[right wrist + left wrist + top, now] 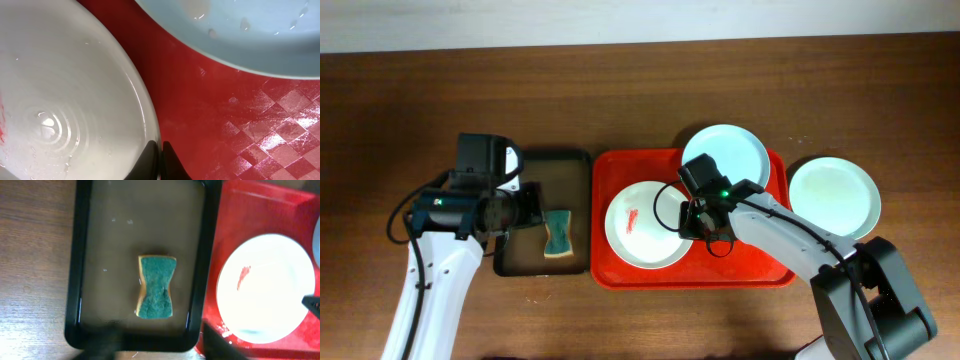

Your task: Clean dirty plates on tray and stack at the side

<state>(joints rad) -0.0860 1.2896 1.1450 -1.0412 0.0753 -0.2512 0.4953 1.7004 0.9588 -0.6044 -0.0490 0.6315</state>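
A white plate (635, 238) with a red smear lies on the left half of the red tray (760, 276). My right gripper (692, 222) is shut on this plate's right rim; the right wrist view shows the fingers (160, 156) pinching the edge of the plate (75, 90) over the tray floor (225, 110). A pale mint plate (725, 155) rests at the tray's back right, also in the right wrist view (240, 30). A third pale plate (833, 197) lies on the table right of the tray. My left gripper (525, 210) is open and empty above the black tray.
A black-rimmed brown tray (545, 165) sits left of the red tray and holds a green-and-yellow sponge (558, 233). In the left wrist view the sponge (156, 286) lies mid-tray (85, 255), with the smeared plate (265, 287) to the right.
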